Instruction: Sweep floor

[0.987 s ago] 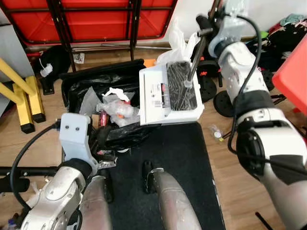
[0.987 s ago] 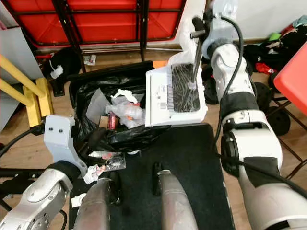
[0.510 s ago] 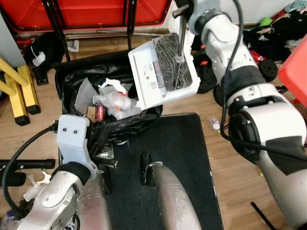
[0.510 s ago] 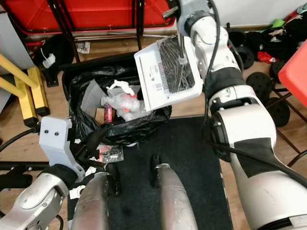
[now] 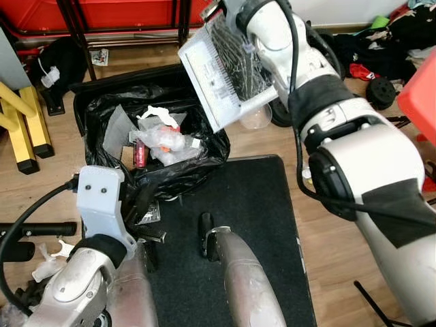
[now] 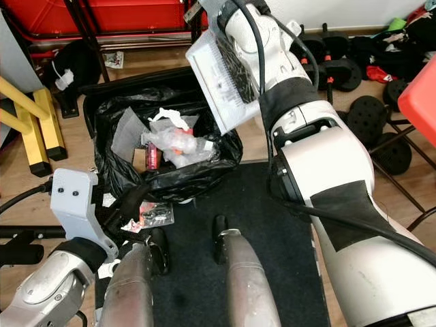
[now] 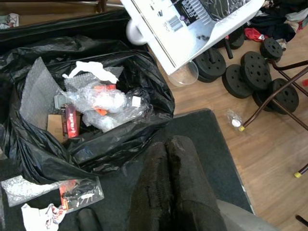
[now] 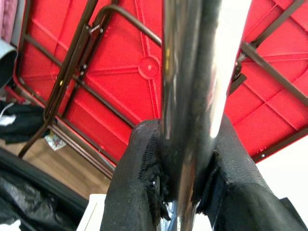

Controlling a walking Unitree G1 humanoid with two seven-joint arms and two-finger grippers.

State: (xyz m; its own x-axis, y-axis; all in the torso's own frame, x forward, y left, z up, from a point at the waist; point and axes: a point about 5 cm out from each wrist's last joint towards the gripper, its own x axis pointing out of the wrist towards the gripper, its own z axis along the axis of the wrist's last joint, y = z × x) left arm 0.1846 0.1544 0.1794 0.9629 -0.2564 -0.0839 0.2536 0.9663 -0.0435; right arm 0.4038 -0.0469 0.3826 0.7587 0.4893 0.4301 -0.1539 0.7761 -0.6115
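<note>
A white dustpan (image 5: 225,75) with black bristles against it hangs steeply tilted over the far right edge of an open black trash bag (image 5: 184,174). My right gripper (image 8: 185,139) is shut on the dustpan's shiny metal handle (image 8: 192,72). Inside the bag lie clear plastic wrap, white paper (image 5: 160,116) and a red can (image 5: 139,153). My left gripper (image 7: 166,144) is shut with nothing in it, high above the bag's near side.
A black mat (image 5: 231,204) lies under my legs. Bits of litter (image 6: 153,214) sit on the floor by the bag's near edge. Weight plates (image 6: 371,109) and clothes crowd the right. A red folded table (image 5: 102,13) stands behind, a yellow frame (image 5: 27,129) at left.
My right arm has lifted the dustpan, swung it left and tipped it much steeper over the bag. The left arm has stayed high above the bag's near side.
</note>
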